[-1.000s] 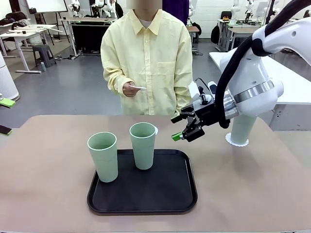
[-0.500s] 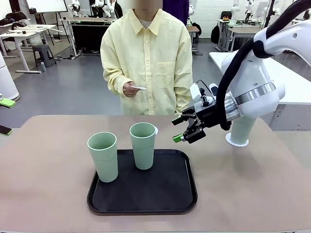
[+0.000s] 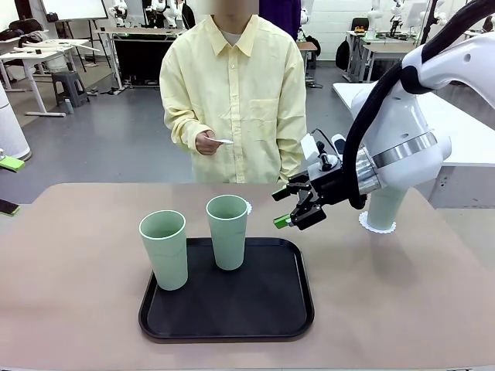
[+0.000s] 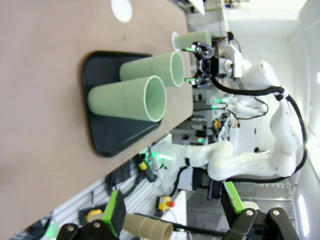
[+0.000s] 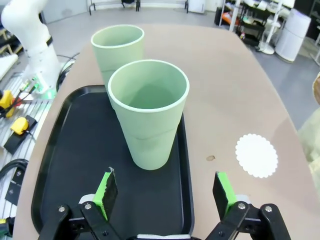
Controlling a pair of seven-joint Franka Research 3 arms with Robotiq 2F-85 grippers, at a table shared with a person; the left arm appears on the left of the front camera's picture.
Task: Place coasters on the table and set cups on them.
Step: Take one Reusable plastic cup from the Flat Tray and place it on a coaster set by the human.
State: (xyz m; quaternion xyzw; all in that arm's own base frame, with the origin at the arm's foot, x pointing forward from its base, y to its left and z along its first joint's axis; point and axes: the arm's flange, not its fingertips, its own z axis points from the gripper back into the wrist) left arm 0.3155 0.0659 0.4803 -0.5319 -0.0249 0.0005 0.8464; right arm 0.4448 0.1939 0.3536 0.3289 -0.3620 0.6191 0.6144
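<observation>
Two mint-green cups (image 3: 164, 249) (image 3: 227, 232) stand upright on a black tray (image 3: 263, 309). At the right, partly behind my right arm, another cup (image 3: 384, 205) stands on a white scalloped coaster (image 3: 377, 226). A second coaster (image 3: 247, 207) lies on the table (image 3: 69, 255) behind the tray. The person holds a coaster (image 3: 223, 141) in one hand. My right gripper (image 3: 291, 207) hovers open just right of the nearer cup (image 5: 147, 112), its fingers (image 5: 106, 192) on either side of it in the right wrist view. My left gripper (image 4: 172, 215) is open and holds nothing.
The person stands at the table's far edge, behind the tray. In the right wrist view the bare coaster (image 5: 256, 155) lies right of the tray (image 5: 65, 165). A dark fingertip of my left gripper shows at the front view's left edge. Bare tabletop lies left and right of the tray.
My right gripper has drifted only slightly beside the tray. The cups, coasters and the person's hand stay where they were.
</observation>
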